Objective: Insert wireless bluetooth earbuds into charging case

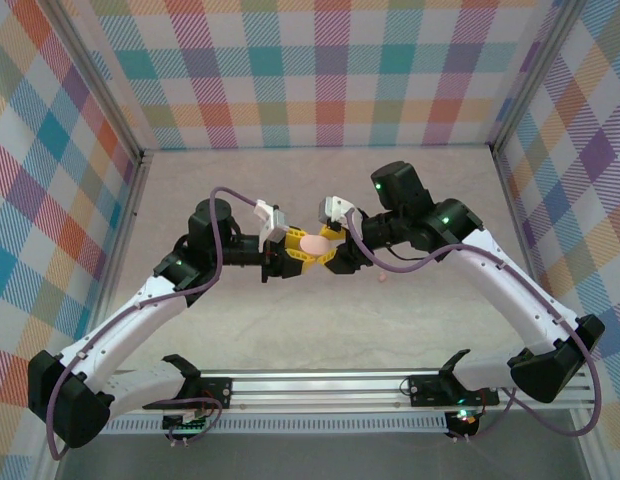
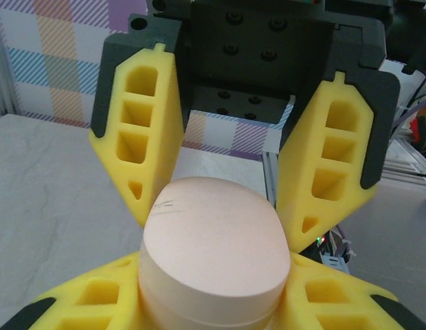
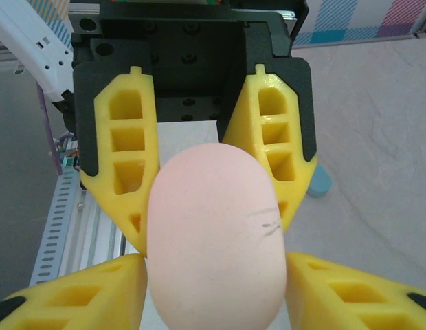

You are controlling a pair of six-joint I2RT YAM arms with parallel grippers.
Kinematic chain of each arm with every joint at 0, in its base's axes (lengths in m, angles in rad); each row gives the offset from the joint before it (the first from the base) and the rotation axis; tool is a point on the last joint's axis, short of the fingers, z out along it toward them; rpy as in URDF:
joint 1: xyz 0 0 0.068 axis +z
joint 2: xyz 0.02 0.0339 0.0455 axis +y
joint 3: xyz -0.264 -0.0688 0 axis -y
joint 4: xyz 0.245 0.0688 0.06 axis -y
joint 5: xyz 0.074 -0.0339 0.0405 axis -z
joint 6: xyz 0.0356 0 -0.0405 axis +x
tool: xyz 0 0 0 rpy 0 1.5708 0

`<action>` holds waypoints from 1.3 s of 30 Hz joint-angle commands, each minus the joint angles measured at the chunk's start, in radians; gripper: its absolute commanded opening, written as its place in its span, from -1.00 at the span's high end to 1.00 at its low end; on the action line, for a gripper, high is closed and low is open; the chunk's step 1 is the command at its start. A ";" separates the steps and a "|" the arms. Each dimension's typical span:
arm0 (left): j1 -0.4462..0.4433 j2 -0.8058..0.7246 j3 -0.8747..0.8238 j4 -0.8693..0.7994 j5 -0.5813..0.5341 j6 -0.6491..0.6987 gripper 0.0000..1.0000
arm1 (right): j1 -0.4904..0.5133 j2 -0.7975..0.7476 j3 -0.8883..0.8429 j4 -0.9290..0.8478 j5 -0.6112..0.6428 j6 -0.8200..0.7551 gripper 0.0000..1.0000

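Note:
A closed salmon-pink oval charging case (image 1: 313,243) hangs above the table's middle, held between both arms. My left gripper (image 1: 290,251) is shut on its left end and my right gripper (image 1: 336,250) is still closing on its right end. In the left wrist view the case (image 2: 213,254) sits between my own yellow fingers (image 2: 82,302), with the right gripper's fingers (image 2: 337,158) against its far end. The right wrist view shows the case (image 3: 213,227) between my lower fingers (image 3: 350,289). One tiny pink earbud (image 1: 382,277) lies on the table under the right arm.
A light blue rounded piece (image 3: 320,181) lies on the table, half hidden behind a yellow finger. Plaid walls enclose the table on three sides. An aluminium rail (image 1: 320,385) runs along the near edge between the arm bases.

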 commanded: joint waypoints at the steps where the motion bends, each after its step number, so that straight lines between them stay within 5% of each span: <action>1: -0.008 0.003 0.039 -0.008 0.043 0.025 0.54 | 0.006 0.003 0.032 0.014 0.003 -0.019 0.02; 10: -0.009 0.008 0.048 -0.047 0.056 0.065 0.55 | 0.007 0.017 0.058 0.007 -0.016 0.028 0.37; 19: -0.009 0.005 0.045 -0.069 0.065 0.104 0.56 | -0.025 0.063 0.127 -0.060 -0.081 0.088 0.43; 29: -0.009 0.002 0.044 -0.086 0.069 0.131 0.65 | -0.070 0.086 0.146 -0.081 -0.212 0.128 0.29; 39: -0.009 0.003 0.042 -0.087 0.079 0.130 0.67 | -0.112 0.084 0.151 -0.021 -0.099 0.240 -0.06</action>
